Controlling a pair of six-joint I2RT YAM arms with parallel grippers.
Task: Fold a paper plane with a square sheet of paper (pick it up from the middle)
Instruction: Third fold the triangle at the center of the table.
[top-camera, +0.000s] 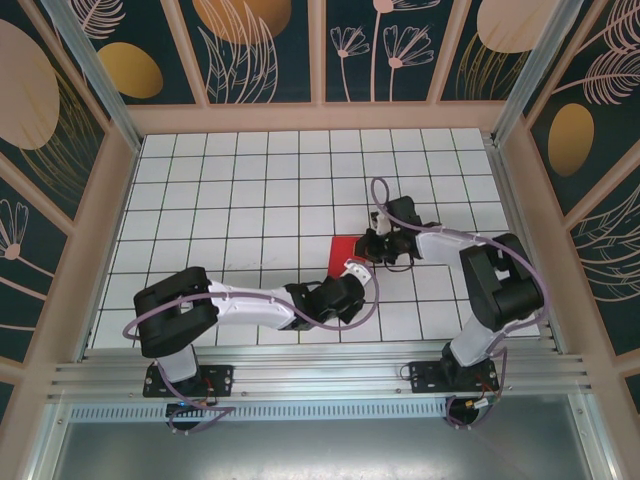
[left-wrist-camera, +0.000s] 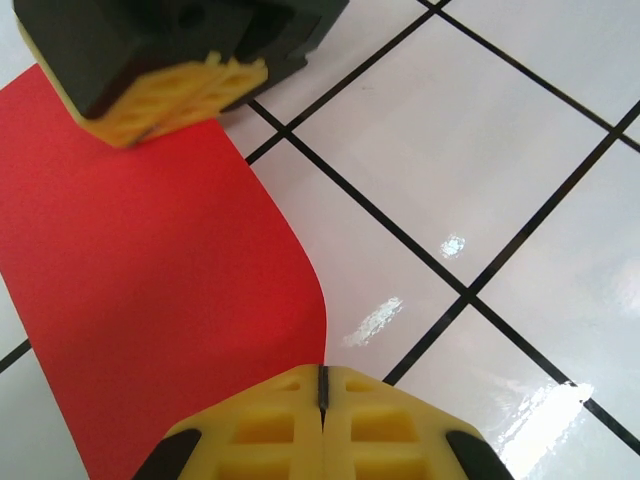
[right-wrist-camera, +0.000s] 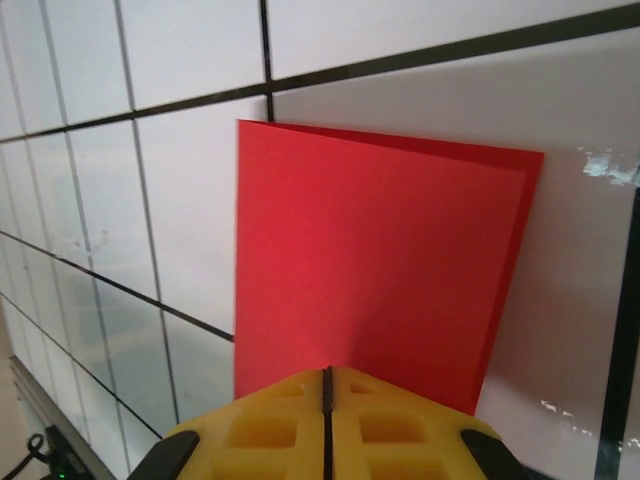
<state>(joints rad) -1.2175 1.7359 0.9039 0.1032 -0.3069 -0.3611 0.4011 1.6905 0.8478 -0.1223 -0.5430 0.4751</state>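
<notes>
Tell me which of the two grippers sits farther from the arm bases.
The right gripper, at the right edge of the red paper; the left gripper is at its near corner, closer to the arm bases.

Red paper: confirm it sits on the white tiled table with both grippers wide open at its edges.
No: both are shut. The wrist views show the left gripper and right gripper with jaws pressed together at the red paper on the white tiled table.
</notes>
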